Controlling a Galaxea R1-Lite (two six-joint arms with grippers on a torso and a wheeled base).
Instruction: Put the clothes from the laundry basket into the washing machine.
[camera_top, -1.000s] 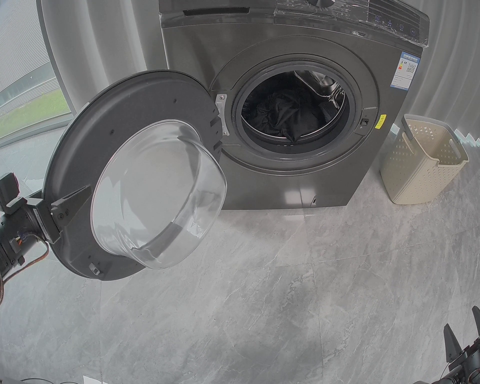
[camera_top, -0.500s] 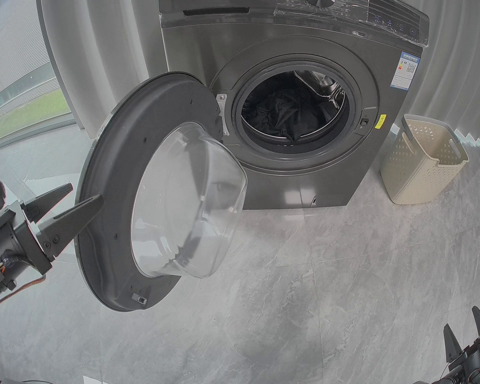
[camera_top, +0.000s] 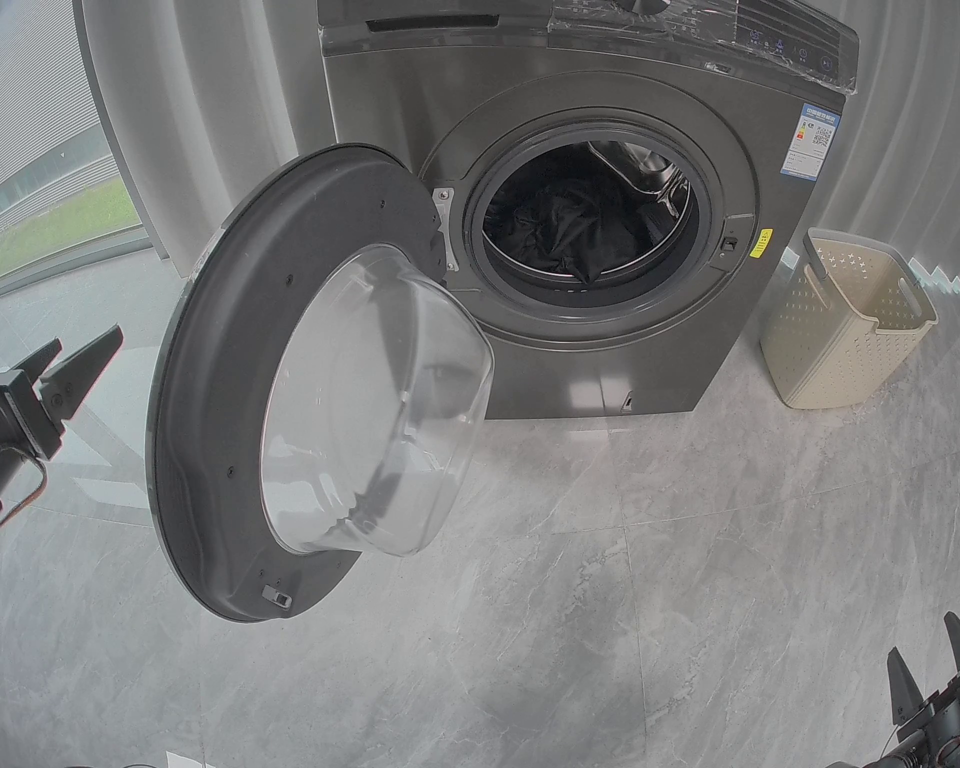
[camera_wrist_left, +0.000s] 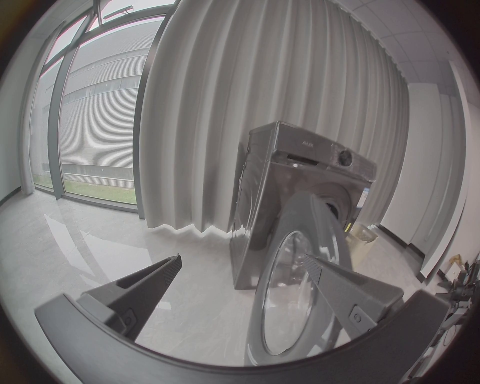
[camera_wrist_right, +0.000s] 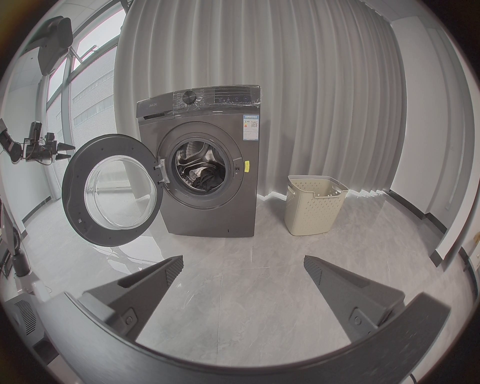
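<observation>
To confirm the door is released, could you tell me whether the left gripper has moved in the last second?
Yes: the left gripper has pulled back leftward, away from the washing machine.

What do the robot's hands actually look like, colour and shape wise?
Both the left gripper and right gripper are dark grey. Each has two wedge-shaped fingers tapering to ribbed tips, with a small round screw hole near the base. A thin cable loops under the left wrist.

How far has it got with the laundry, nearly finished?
Done: dark clothes lie in the washing machine drum, and what shows of the laundry basket looks empty. In hand: nothing; the left gripper and right gripper are both open. Remaining: perhaps shutting the door, which stands open.
</observation>
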